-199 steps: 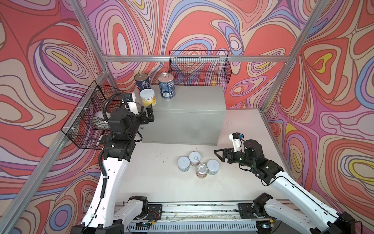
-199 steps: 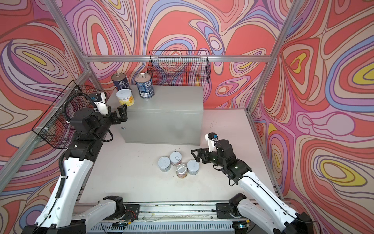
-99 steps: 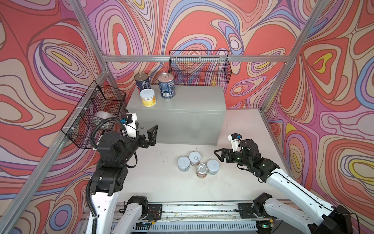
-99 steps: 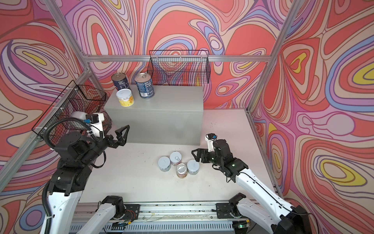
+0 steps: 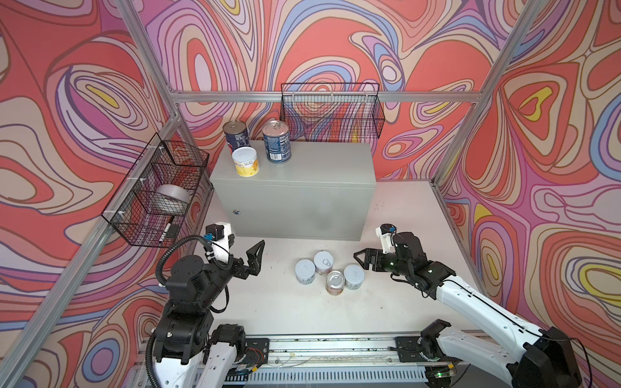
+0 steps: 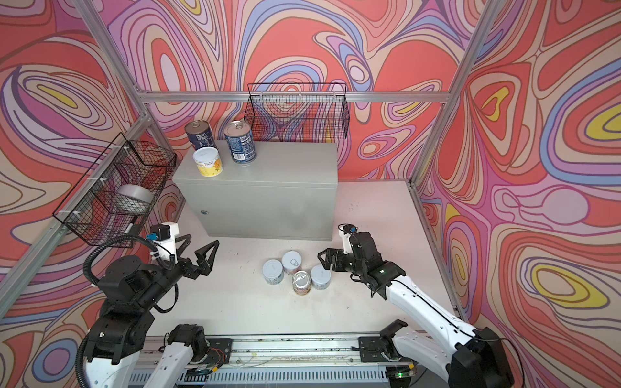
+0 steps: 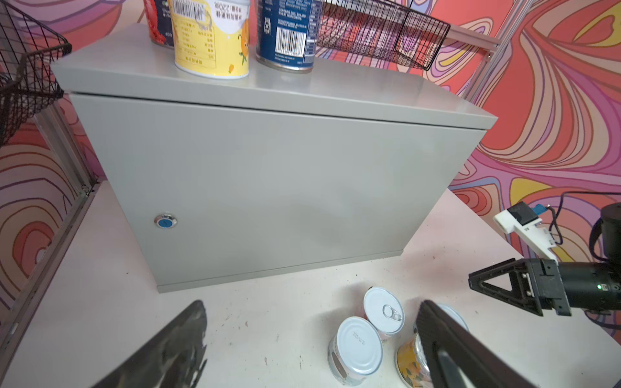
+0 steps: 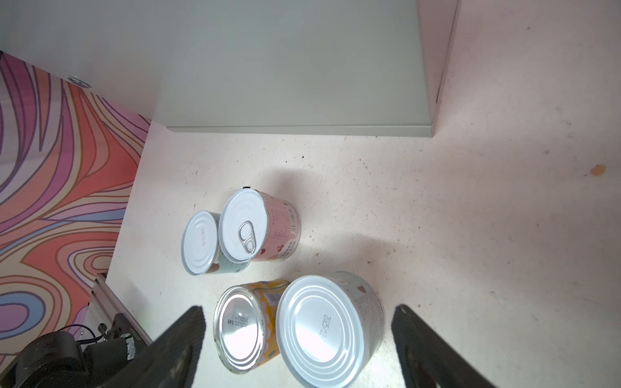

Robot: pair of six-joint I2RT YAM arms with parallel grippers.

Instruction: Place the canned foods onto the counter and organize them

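The counter (image 5: 292, 201) is a grey metal box at the back of the table. On its left end stand two tall dark-blue cans (image 5: 237, 136) (image 5: 276, 142) and a short yellow can (image 5: 246, 162). Several short cans cluster on the table in front: a pale one (image 5: 305, 272), a pink one with a pull ring (image 5: 323, 262), an orange one (image 5: 335, 283) and a grey one (image 5: 353, 277). My left gripper (image 6: 198, 248) hangs open and empty, left of the cluster. My right gripper (image 5: 361, 260) is open just right of the grey can (image 8: 322, 326), touching nothing.
A black wire basket (image 5: 134, 215) on the left wall holds a grey tape roll (image 5: 171, 198) and a marker. Another wire basket (image 5: 331, 111) hangs on the back wall above the counter. Aluminium posts frame the cell, and a rail (image 5: 322, 346) runs along the front edge.
My left gripper has drawn back from the yellow can on the counter and come down somewhat, still high over the table's left, still open. The right arm has barely shifted.
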